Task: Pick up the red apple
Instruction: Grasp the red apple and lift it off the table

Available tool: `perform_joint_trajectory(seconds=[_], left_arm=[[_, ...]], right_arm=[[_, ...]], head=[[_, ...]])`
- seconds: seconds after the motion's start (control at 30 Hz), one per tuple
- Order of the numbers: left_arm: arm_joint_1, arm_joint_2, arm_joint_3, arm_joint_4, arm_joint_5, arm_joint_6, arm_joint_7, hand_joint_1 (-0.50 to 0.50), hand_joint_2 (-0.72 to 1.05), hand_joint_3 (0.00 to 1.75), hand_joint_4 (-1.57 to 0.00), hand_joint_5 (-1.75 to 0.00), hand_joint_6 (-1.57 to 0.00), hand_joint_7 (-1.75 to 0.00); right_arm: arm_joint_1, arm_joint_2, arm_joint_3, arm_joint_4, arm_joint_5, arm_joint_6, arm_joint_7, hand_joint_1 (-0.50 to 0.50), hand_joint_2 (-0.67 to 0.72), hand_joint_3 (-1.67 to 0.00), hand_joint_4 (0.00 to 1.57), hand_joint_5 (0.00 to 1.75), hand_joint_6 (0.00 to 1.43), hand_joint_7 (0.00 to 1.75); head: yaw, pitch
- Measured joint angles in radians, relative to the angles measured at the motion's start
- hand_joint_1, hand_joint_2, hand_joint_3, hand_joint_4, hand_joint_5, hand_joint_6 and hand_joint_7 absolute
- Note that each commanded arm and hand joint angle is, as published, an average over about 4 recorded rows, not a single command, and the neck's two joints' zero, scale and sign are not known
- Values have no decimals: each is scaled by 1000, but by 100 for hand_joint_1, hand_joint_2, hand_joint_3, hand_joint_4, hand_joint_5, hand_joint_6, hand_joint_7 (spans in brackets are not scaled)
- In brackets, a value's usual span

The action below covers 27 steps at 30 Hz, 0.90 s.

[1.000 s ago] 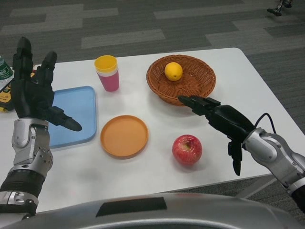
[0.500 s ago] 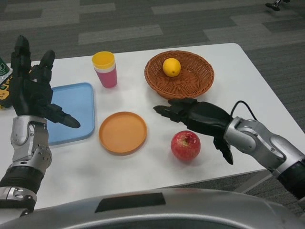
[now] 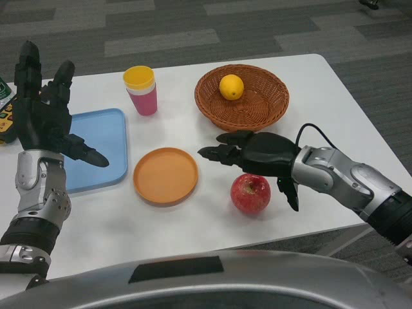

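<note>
The red apple sits lower right of centre on the table, and the right hand hovers just above it, fingers extended, holding nothing. If the fingers close off-centre, I'd bet the apple rolls away toward the table edge.

No text, label, brand, number or sign can be read here. The only printed surface is a green and yellow package at the table's far left edge, at about nine o'clock, mostly cut off by the frame and partly behind the left hand. Its markings are too small and blurred to make out.
</note>
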<state>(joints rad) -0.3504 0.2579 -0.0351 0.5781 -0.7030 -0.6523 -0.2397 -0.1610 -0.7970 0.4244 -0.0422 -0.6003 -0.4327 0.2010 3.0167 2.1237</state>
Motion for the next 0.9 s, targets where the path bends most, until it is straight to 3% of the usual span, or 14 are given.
perform_joint_trajectory(seconds=[0.23, 0.47, 0.9], left_arm=[[-1, 5, -13, 8, -13, -1, 0, -50, -55, 0, 0, -62, 0, -14], [-1, 8, -14, 8, -14, -5, 0, -50, -55, 0, 0, -62, 0, -14], [-1, 15, -17, 8, -22, -7, 0, -50, -55, 0, 0, -62, 0, -14]], right_arm=[[-7, -40, 55, 41, 1, 2, 4, -46, 9, -16, 0, 0, 0, 0], [-5, -47, 77, 64, 2, 2, 5, -46, 9, -16, 0, 0, 0, 0], [4, -69, 159, 88, 10, 3, 6, -46, -3, -16, 0, 0, 0, 0]], head=[[2, -5], [-6, -5], [-13, -14]])
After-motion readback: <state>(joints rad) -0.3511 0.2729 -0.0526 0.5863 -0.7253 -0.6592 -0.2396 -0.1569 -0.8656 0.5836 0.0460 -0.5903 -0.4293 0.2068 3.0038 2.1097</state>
